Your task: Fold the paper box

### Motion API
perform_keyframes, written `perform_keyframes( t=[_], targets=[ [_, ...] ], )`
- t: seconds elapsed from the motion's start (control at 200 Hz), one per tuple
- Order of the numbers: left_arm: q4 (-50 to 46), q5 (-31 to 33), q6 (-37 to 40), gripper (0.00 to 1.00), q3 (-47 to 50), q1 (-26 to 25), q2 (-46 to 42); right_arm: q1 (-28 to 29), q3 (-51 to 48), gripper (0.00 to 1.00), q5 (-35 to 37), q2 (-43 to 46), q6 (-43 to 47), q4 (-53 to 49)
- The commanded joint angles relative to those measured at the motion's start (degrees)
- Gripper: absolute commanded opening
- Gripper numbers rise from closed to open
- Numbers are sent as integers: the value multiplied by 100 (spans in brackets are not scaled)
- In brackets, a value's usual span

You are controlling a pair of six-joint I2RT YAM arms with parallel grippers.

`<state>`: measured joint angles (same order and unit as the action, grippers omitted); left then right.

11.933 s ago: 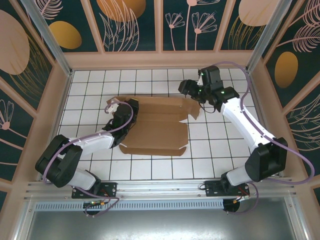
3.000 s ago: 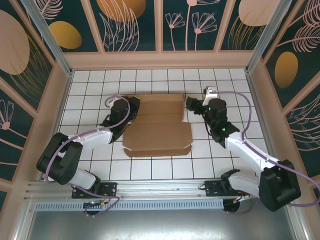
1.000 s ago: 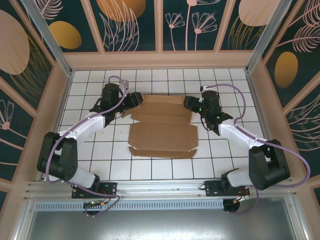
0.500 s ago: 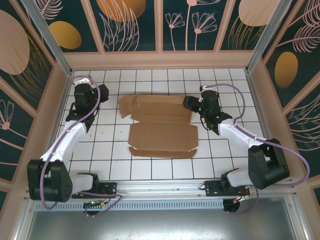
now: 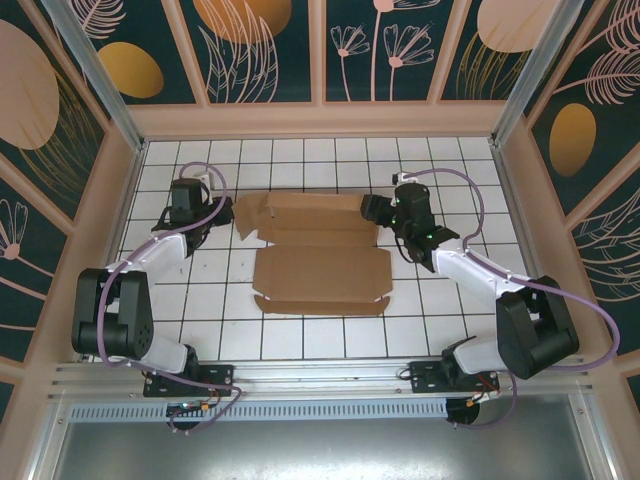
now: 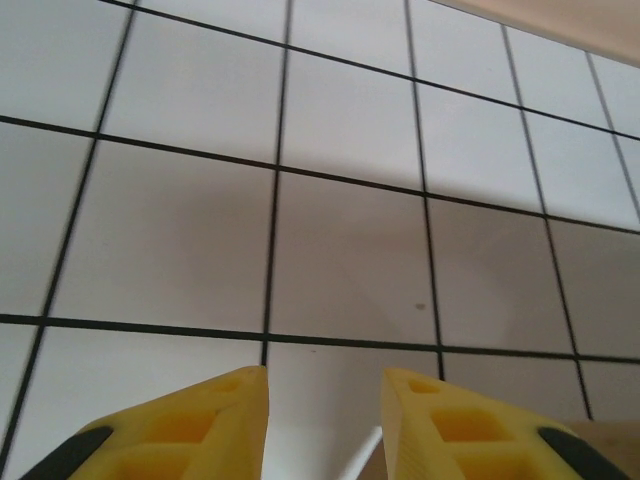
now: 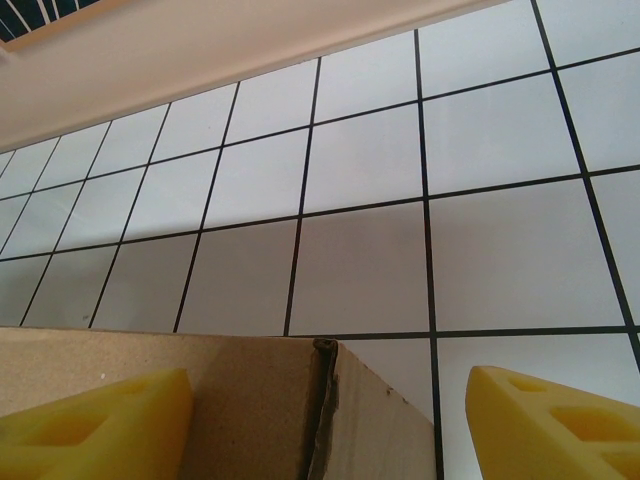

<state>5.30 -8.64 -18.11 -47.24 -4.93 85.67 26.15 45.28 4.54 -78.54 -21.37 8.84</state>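
The paper box (image 5: 320, 255) is a flat brown cardboard sheet with partly raised rear flaps, lying mid-floor on the white tiles. My left gripper (image 5: 220, 211) sits just off its left rear flap; in the left wrist view its yellow fingers (image 6: 322, 385) stand apart over bare tile, with a sliver of brown cardboard (image 6: 605, 440) at the lower right. My right gripper (image 5: 369, 208) is at the box's right rear corner. In the right wrist view its jaws (image 7: 330, 400) are wide apart, and an upright cardboard corner (image 7: 240, 400) stands between them without touching either finger.
Beige wooden walls (image 5: 320, 120) ring the tiled floor; the back wall's base (image 7: 200, 70) lies a few tiles beyond the right gripper. Bare tiles (image 5: 320, 340) lie between the box and the arm bases.
The left gripper let go of the left rear flap, swung out to the far left, then came back beside the box's left edge. The box slid slightly left. The right gripper stayed at its corner.
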Motion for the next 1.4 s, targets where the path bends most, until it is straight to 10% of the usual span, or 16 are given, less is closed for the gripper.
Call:
perform_keyframes(
  t=[0.0,0.811,1.391],
  targets=[
    [-56,-730,321,35,77,-26,53,57,-83,73,102,-160,115,-313],
    [-32,-1254,593,42,620,-960,-778,68,23,73,-31,-311,97,-355],
    [223,-332,1508,57,462,-1141,-595,83,12,73,-129,-318,106,-337]
  ],
)
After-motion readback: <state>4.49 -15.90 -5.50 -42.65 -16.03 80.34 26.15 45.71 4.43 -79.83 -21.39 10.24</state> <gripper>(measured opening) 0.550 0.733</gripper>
